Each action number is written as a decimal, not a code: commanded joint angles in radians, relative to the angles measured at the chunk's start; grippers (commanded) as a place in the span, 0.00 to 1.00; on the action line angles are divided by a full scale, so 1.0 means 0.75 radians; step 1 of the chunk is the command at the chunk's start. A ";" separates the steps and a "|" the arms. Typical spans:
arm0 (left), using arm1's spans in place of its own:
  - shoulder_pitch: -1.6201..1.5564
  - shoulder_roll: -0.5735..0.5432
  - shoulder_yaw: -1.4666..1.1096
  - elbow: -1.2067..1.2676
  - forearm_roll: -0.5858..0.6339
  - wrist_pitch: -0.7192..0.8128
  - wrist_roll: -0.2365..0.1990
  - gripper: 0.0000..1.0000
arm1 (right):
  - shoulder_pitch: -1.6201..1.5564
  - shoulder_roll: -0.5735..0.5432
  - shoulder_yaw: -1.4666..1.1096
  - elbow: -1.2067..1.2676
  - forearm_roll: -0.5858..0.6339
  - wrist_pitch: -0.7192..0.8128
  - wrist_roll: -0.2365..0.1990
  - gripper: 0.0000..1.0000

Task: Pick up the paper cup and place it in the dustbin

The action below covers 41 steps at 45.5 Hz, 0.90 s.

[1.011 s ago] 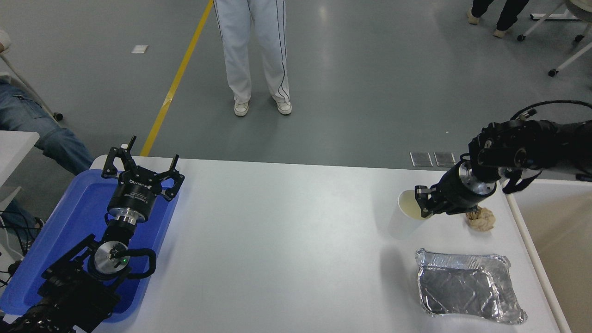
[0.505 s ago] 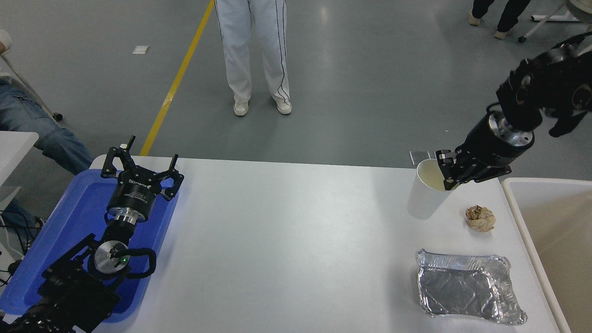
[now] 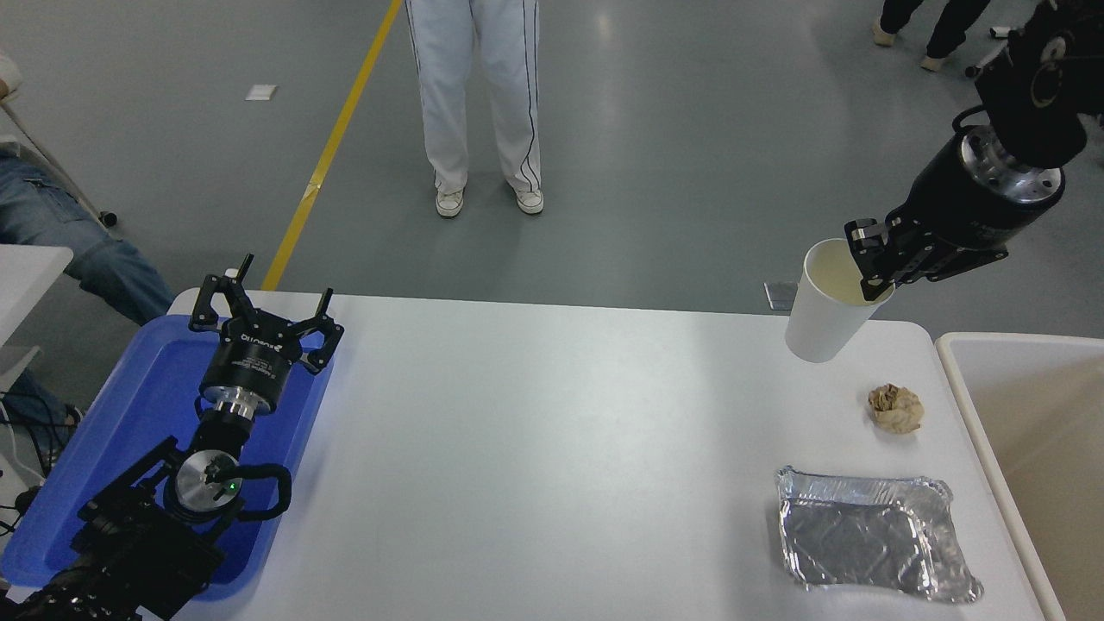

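Note:
The white paper cup (image 3: 824, 306) hangs in the air above the table's far right corner, upright and slightly tilted, with its cream inside showing. My right gripper (image 3: 869, 269) is shut on the cup's rim, one finger inside and one outside. The right arm comes down from the upper right. The beige dustbin (image 3: 992, 431) stands off the table's right edge, below and to the right of the cup. My left gripper (image 3: 263, 315) is parked open over the blue tray at the lower left.
A crumpled brown paper ball (image 3: 895, 407) lies on the white table (image 3: 535, 448) near the right edge. A crinkled silver foil tray (image 3: 871, 535) lies at the front right. A blue tray (image 3: 129, 431) lies at the left. A person in white trousers (image 3: 479, 95) stands beyond the table.
My right gripper has lifted the paper cup off the table and carried it up and to the right. The brown paper ball, earlier partly hidden by the arm, now shows fully. The left arm has not moved.

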<state>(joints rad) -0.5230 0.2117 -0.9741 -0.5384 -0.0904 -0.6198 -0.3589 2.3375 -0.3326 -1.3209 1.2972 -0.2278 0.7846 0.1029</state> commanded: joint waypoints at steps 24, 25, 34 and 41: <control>0.002 0.000 -0.002 0.000 -0.002 0.000 -0.002 1.00 | 0.033 -0.156 -0.208 0.023 -0.023 0.001 0.000 0.00; 0.002 0.000 -0.002 0.000 -0.002 0.000 -0.002 1.00 | 0.031 -0.166 -0.217 0.023 -0.028 0.001 0.000 0.00; 0.002 0.000 -0.002 0.000 -0.002 0.000 -0.002 1.00 | 0.023 -0.327 -0.264 0.017 -0.109 0.001 0.000 0.00; 0.002 0.000 -0.002 0.000 -0.002 0.000 -0.002 1.00 | 0.000 -0.460 -0.264 -0.003 -0.199 0.001 0.000 0.00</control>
<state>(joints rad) -0.5215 0.2115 -0.9756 -0.5388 -0.0919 -0.6198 -0.3605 2.3573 -0.5412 -1.4948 1.3082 -0.2986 0.7854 0.1028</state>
